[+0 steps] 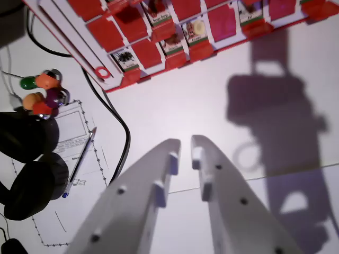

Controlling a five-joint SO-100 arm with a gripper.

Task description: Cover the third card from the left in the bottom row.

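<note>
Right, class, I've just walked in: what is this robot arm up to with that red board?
A white gripper hovers over the bare white table, jaws slightly apart and holding nothing. Ahead of it lies a red game board of flip cards, some showing pictures, others red. Nothing on the board is being touched yet. At the wrist view's left sit black headphones, a pen, a black cable and small colourful figures.

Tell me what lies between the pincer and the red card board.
Nothing: in the wrist view, the stretch from the pincer up to the red card board is bare white table, crossed only by the arm's shadow on the view's right.
</note>
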